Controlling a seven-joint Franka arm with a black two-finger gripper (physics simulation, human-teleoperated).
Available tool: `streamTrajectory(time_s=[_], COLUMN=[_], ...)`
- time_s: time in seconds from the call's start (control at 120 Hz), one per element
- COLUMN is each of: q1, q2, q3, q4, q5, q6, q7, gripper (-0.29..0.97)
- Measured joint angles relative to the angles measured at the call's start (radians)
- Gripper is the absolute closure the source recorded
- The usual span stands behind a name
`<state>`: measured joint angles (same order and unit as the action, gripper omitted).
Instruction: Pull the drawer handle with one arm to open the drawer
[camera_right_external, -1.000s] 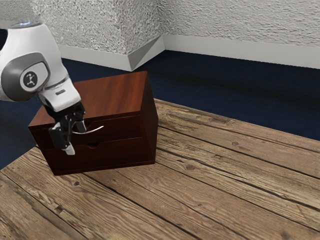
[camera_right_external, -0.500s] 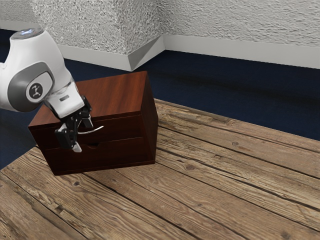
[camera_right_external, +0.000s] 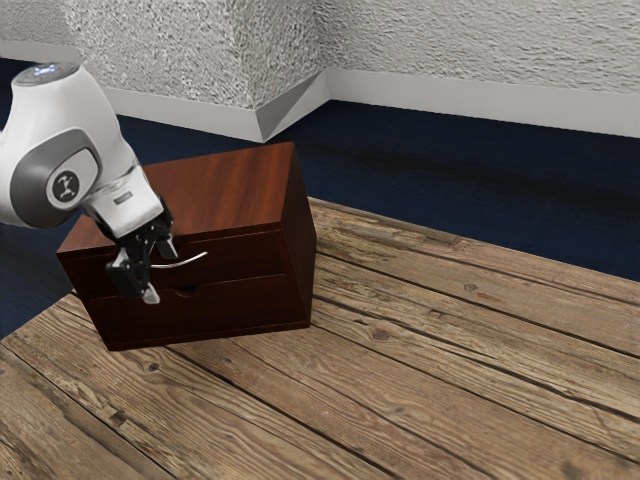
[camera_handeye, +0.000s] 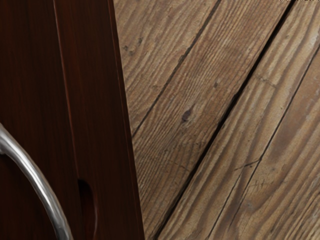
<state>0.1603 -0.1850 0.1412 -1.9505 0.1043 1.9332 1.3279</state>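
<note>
Dark reddish polished wood on the cabinet (camera_right_external: 230, 185), which sits on a rough, knotty plank tabletop (camera_right_external: 450, 380). There's a thin curved silver handle (camera_right_external: 192, 257) on the top drawer (camera_right_external: 245, 255), and the drawer front looks flush, so shut. In the exterior view the gripper (camera_right_external: 160, 268) has its fingers (camera_right_external: 150, 293) spread wide, straddling the handle's end without clamping it. The wrist view adds the handle's sheen and a cutout notch (camera_handeye: 85, 210) beside it.

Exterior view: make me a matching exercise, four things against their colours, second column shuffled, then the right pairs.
Things:
1. drawer handle
2. cabinet
3. table
4. floor

Colours:
A. dark blue
B. weathered grey-brown planks
C. silvery metal
D. dark reddish brown

Pairs: 1-C, 2-D, 3-B, 4-A.
</note>
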Motion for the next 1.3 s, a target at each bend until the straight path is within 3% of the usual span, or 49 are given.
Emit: streamTrajectory(time_s=[0.117,0.525,1.3], q1=[0.0,-0.001,0.006], q2=[0.0,-0.012,-0.159], q3=[0.001,0.002,-0.011], q4=[-0.002,-0.026,-0.161], q5=[0.001,0.028,-0.03], q6=[0.002,0.021,-0.014], q7=[-0.009,-0.042,-0.114], gripper=[0.18,0.27,0.28])
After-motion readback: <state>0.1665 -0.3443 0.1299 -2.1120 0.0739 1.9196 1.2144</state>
